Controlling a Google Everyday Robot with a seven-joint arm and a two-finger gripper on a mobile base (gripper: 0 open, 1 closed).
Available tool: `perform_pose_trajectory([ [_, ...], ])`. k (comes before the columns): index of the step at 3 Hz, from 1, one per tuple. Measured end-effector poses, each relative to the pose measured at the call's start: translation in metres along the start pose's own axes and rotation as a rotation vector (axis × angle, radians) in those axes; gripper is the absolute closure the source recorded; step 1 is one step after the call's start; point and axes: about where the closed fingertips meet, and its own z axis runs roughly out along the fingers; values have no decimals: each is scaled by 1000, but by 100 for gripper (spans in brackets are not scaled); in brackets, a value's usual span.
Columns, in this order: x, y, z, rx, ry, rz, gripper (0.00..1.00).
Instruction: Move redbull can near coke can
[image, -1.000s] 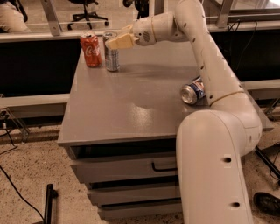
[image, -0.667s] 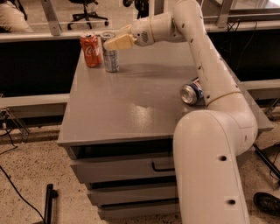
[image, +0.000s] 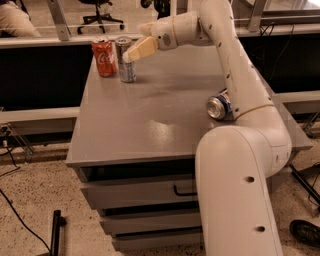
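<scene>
The redbull can (image: 125, 64), slim and silver with blue-grey panels, stands upright at the table's far left. The red coke can (image: 104, 56) stands upright just left of it, with a narrow gap between them. My gripper (image: 132, 48) reaches in from the right and is at the upper right side of the redbull can, overlapping its top part. It is open and does not hold the can.
A wider blue, red and white can (image: 219, 105) lies on its side at the right of the grey table (image: 150, 125), next to my arm. Drawers are below the table's front edge. Office chairs and a rail stand behind the table.
</scene>
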Motion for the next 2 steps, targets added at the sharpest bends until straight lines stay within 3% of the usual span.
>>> perform_pose_trajectory([
  [1,-5,-8,-23,52,23,-3,0],
  [2,-8,-18,-64,137,32,28,0],
])
